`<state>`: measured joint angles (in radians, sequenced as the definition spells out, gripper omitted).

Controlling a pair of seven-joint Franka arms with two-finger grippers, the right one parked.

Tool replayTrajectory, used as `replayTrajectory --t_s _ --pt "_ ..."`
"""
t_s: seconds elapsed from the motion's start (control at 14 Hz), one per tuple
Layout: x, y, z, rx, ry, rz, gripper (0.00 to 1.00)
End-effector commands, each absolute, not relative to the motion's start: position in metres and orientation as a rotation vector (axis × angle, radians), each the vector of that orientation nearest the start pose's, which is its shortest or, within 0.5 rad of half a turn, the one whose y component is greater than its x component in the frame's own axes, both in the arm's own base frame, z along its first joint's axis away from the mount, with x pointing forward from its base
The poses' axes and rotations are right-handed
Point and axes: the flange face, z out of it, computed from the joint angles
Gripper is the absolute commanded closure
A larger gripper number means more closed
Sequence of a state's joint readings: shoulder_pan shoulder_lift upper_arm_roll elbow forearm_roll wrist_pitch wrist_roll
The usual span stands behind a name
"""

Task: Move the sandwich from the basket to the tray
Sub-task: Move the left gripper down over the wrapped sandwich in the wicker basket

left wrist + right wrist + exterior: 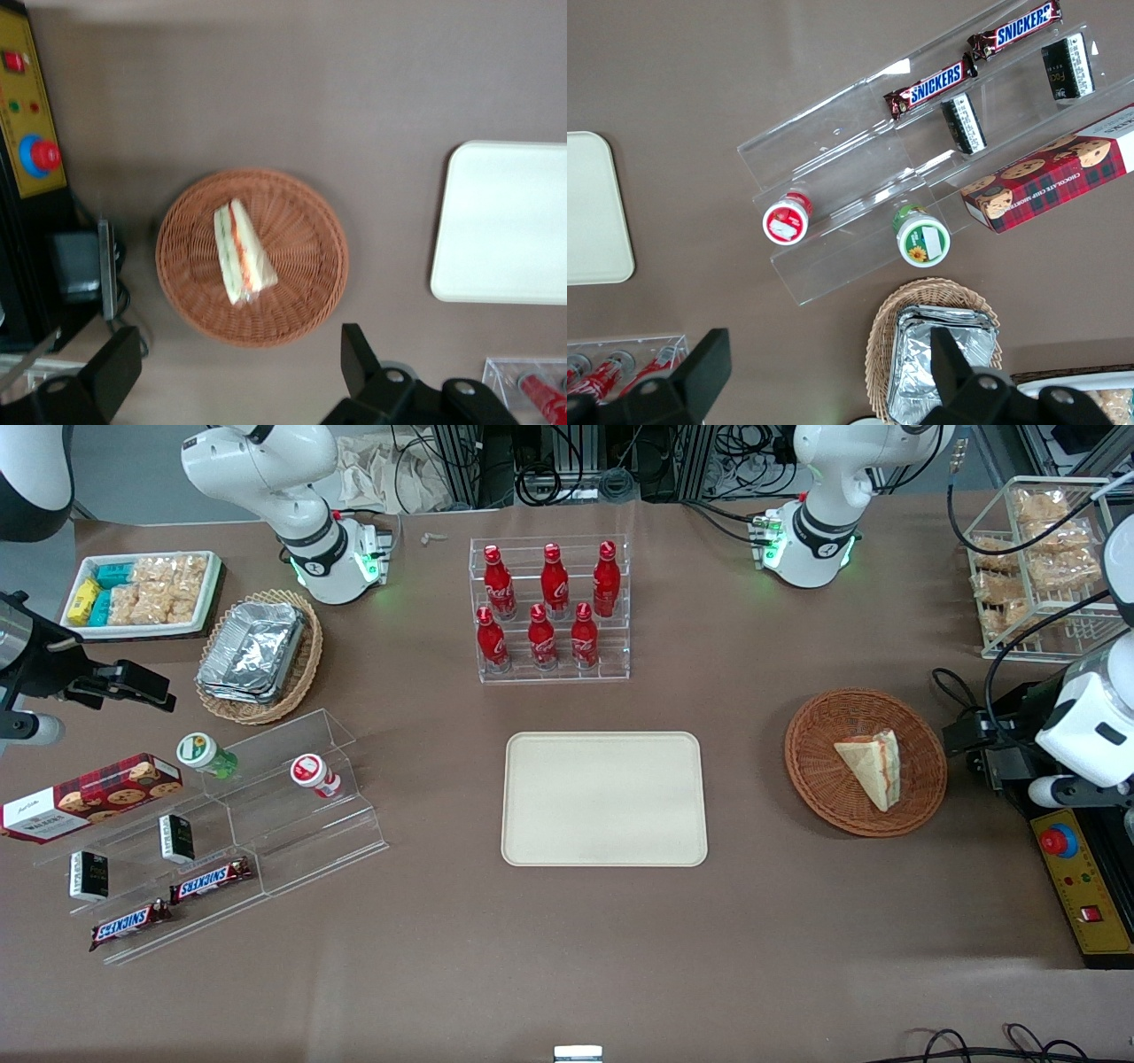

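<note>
The sandwich [873, 766] is a pale triangular wedge with red and green filling stripes. It lies in the round reddish-brown wicker basket [815, 779] toward the working arm's end of the table. The beige tray [604, 799] lies flat and bare mid-table, beside the basket. My left gripper [973, 737] hangs above the table beside the basket, on the side away from the tray. It is open and empty. In the left wrist view the gripper [237, 372] has its fingers spread wide, well above the basket [301, 239], the sandwich [241, 252] and the tray [505, 221].
An acrylic rack of red bottles [549, 611] stands farther from the camera than the tray. A yellow control box with a red button [1076, 877] and a wire rack of snack bags [1036, 567] flank the working arm. Acrylic snack shelves [266, 824] lie toward the parked arm's end.
</note>
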<state>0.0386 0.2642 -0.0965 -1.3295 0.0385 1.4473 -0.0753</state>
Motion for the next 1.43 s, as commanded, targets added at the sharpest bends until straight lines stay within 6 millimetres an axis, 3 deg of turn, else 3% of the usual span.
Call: replayTrajectory --t_s 0.0,0.36,0.64,0.86,1.07,1.36 --pt "0.611 -0.015 0.571 -3.017 -0.017 0.314 0.00" --pt "0.614 -0.023 0.574 -3.044 0.057 0.254 0.00" --pt "0.600 -0.021 0.553 -3.034 0.023 0.247 0.00" --pt "0.572 -0.016 0.516 -3.033 -0.128 0.181 0.00" --pt "0.539 -0.018 0.466 -3.033 -0.187 0.139 0.00" --pt "0.527 -0.014 0.404 -3.036 -0.284 0.193 0.00"
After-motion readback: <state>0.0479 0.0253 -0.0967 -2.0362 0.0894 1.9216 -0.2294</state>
